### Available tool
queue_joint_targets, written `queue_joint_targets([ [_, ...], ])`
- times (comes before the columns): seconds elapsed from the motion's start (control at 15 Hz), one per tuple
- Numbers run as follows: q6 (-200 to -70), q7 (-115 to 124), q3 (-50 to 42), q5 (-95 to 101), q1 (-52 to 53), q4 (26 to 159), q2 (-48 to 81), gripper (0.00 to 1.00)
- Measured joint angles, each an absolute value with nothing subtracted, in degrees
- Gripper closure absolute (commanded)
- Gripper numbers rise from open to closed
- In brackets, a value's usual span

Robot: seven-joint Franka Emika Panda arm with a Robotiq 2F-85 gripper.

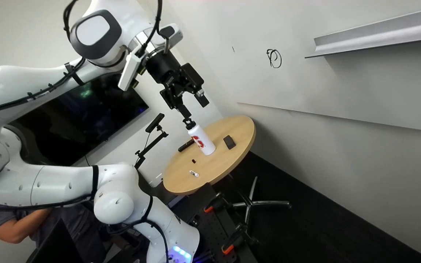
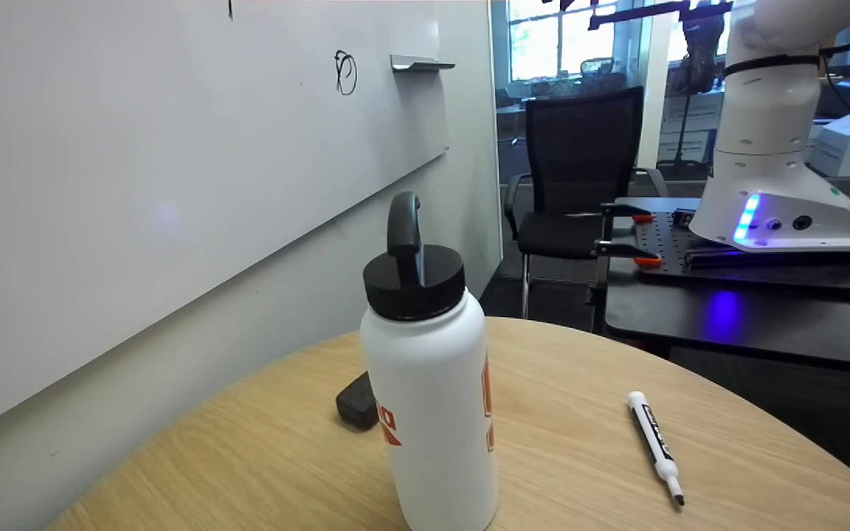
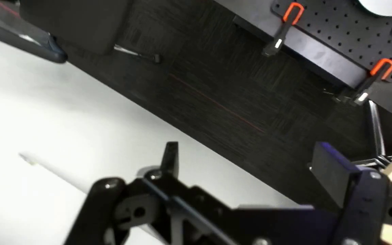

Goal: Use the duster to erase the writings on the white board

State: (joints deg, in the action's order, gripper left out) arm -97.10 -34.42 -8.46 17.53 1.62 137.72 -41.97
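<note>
**Layout around a round, pale wooden table** [image 1: 214, 168]

In both exterior views, we see the small, nearly black, block-shaped duster [image 1: 229, 142] on the table. Beside the table we find the large, smooth white board [image 1: 323, 87] with looped black writings [image 1: 274, 58]. Above table level, the black two-fingered gripper [image 1: 193, 106] has its fingers unclenched, wide apart.

Bottle [image 2: 432, 405] and marker [image 2: 654, 442] on round table [image 2: 565, 398], black chair [image 2: 584, 162]

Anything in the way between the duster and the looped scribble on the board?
Nothing visible: both exterior views show no object between the duster and the scribble. The bottle stands close beside the duster, and the ledge juts from the board beside the scribble.
</note>
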Motion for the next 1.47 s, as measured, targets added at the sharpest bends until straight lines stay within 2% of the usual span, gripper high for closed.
queue_joint_targets([
  [0.47, -95.06, -34.53, 3.15, 6.19, 17.89, 139.36, -50.12, 0.0],
  [0.93, -95.55, -34.77, 3.08, 6.16, 19.26, 139.4, -50.31, 0.0],
  [1.2, -102.44, -35.05, 6.23, 5.04, 23.0, 140.62, -44.6, 0.0],
  [1.47, -114.7, -36.67, 10.72, 2.29, 28.39, 141.76, -32.76, 0.0],
])
